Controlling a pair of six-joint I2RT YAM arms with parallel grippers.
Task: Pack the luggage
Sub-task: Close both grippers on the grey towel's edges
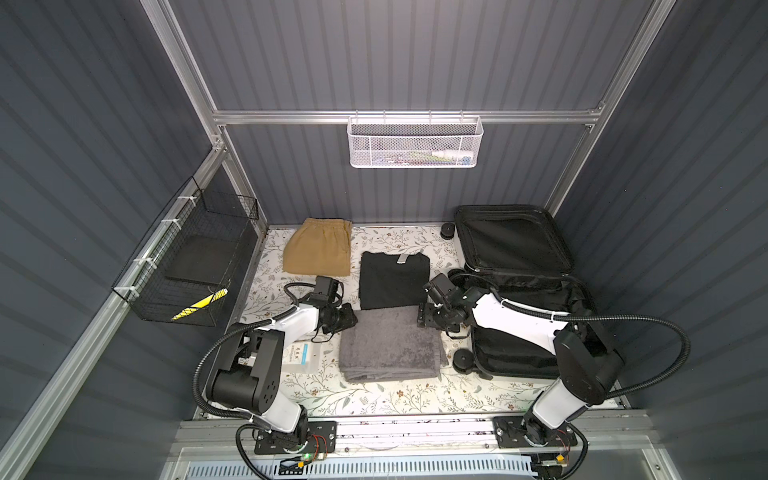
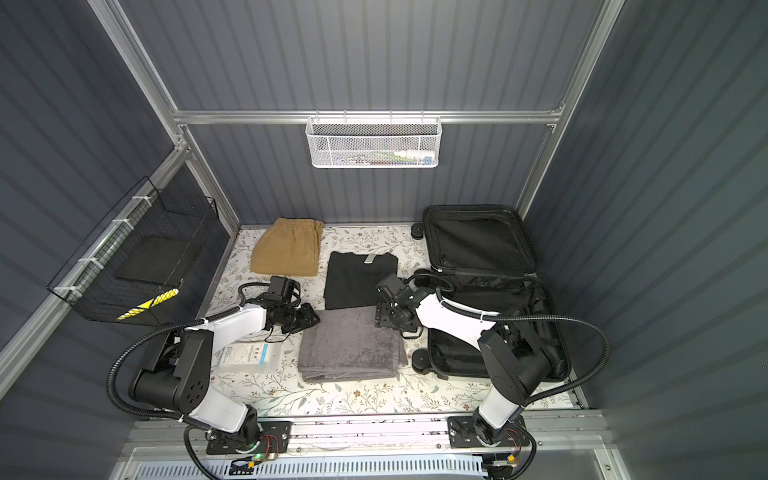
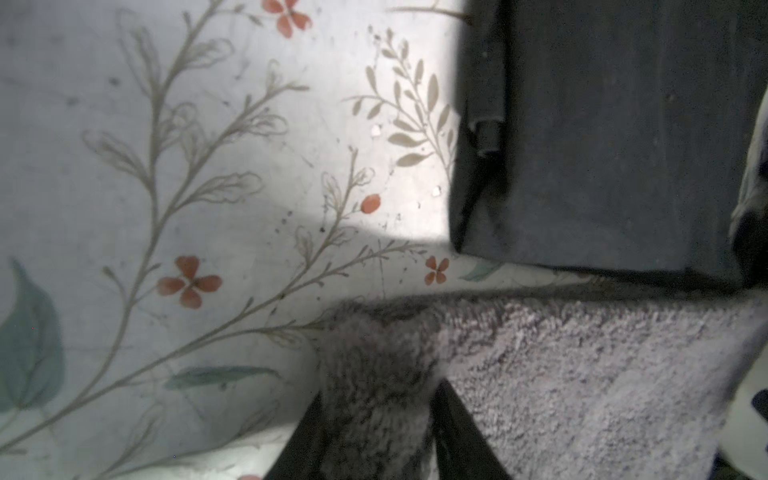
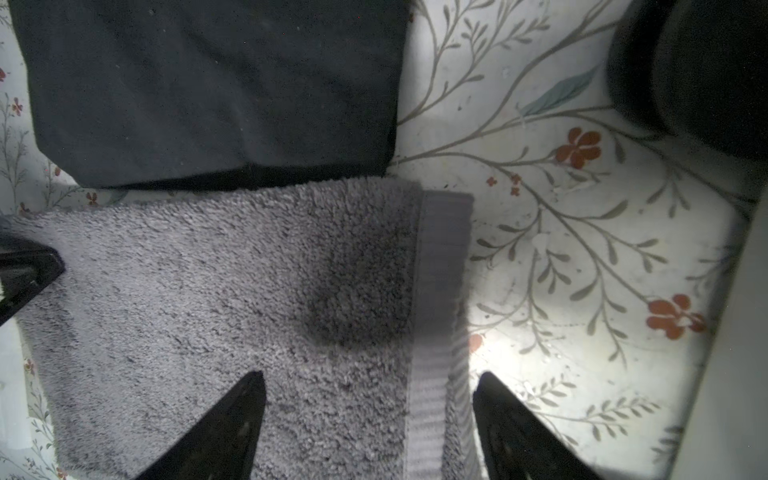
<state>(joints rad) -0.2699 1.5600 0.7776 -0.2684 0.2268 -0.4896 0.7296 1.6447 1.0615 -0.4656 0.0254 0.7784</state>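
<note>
Status: packing is at its start.

The luggage (image 1: 513,241) lies open along the right edge of the tabletop (image 1: 374,399). Its lid lies flat at the rear right corner. Only black lining shows in both halves, though the right arm hides part of the lower half. No item is seen packed.

Items outside the case:
- The grey towel (image 1: 388,349) lies folded at mid-table toward the front edge.
- The black T-shirt (image 1: 392,278) lies just behind the towel.
- The tan shorts (image 1: 318,247) lie near the rear edge, left of centre.
- The white packet (image 1: 301,353) lies toward the left edge, partly under the left arm.
- The white mesh basket (image 1: 415,141) on the rear rail holds small articles too small to identify.
- The black wire basket (image 1: 187,266) on the left wall holds a dark flat object.

Grippers:
- The left gripper (image 3: 378,399) is closing on the towel's rear left corner, with pile bunched between its fingers.
- The right gripper (image 4: 370,376) stands spread over the towel's rear right corner. It straddles the hemmed edge and grasps nothing.

Assessment: the step in hand appears to be a two-armed lift of the towel. The right grip is not yet made, and every item remains to be transferred.
</note>
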